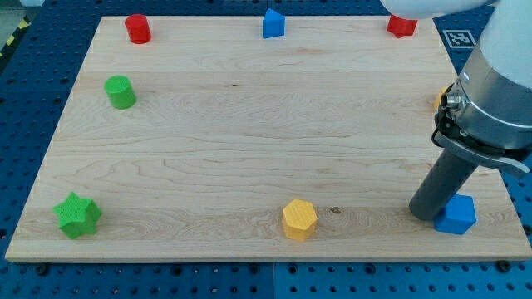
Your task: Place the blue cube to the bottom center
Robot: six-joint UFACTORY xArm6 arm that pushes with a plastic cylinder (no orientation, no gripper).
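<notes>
Camera view is showing a wooden board (249, 124) w/ blocks sitting mostly round its edges, blue perforated table (25, 83) underneath. Arm (495, 100) is coming in from the view's right, carrying no gripper, just a dark rod, so nothing is opening or closing. My tip (430, 214) is resting on the board near the view's bottom right corner, sitting right against the left side of the blue cube (456, 215); they're looking like they're touching, tho I can't tell for sure.

Blue cube is lying at the bottom right, well apart from the bottom centre. Yellow hexagonal block (299, 220) is occupying approx the bottom centre, between the green star block (76, 215) at bottom left and my tip.

Along the top edge: red cylinder (137, 29) at left, blue house-shaped block (273, 24) at centre, red block (401, 26) at right, partly hidden by the arm, shape not clear. Green cylinder (120, 92) is standing at upper left, below the red cylinder. A sliver of something yellow-orange (438, 100) is peeking out beside the arm at the right edge, too hidden to identify.
</notes>
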